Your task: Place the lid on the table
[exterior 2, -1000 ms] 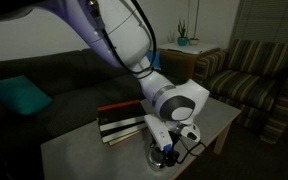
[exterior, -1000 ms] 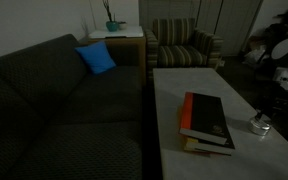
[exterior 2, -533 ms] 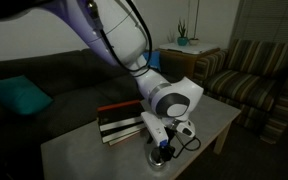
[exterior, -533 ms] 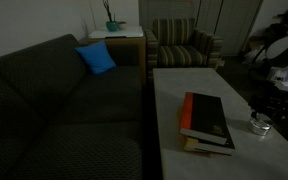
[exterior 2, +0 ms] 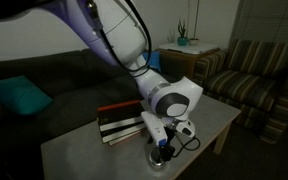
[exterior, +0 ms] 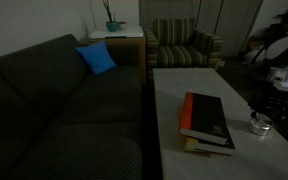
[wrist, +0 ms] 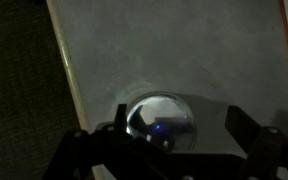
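No change in the last second: gripper (wrist: pixel 176 128) held wide around the lid (wrist: pixel 159 120), set on the table (wrist: pixel 164 50) (right of the books (exterior: pixel 206 122)). Placement judged complete.

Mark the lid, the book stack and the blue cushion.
lid (wrist: pixel 162 124): wrist view, domed centre.
book stack (exterior: pixel 208 118): in an exterior view, top cover.
blue cushion (exterior: pixel 96 58): in an exterior view, middle.

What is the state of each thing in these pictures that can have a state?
Lid: lying on the table, not gripped.
Hand: open, fingers either side of the lid.
Books: closed, stacked flat on the table.
Cushion: propped against the sofa back.
Plant: upright on the side table.
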Available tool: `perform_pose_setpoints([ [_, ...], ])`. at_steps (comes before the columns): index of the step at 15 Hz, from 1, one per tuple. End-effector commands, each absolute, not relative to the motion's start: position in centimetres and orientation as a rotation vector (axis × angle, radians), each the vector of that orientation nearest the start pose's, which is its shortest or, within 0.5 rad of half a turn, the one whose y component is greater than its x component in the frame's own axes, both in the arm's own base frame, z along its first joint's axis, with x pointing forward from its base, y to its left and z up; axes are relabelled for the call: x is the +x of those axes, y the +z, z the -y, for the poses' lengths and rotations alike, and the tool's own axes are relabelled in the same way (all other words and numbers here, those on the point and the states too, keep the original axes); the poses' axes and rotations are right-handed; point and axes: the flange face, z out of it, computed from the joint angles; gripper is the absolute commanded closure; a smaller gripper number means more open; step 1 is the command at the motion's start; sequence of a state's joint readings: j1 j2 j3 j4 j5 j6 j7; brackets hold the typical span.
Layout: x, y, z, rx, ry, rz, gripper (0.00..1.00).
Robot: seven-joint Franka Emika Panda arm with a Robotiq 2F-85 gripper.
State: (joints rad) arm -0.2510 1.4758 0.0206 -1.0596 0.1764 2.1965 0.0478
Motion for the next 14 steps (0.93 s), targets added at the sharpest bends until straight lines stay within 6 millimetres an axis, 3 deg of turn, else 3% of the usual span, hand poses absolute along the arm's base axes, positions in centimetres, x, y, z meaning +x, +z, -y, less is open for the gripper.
perform_pose_setpoints([
  [1,63.9,-11.6,16.5,-2.867,0.459,-0.737,0.0],
  [4,63.4,-11.6,17.9,-2.857,0.488,-0.794,0.0],
  [5,63.2,-11.4,17.9,-2.831,0.531,-0.699,0.0],
  [11,63.2,-11.6,17.7,-2.859,0.52,-0.718,0.0],
  [14,64.5,-11.3,18.0,-2.886,0.316,-0.732,0.0],
])
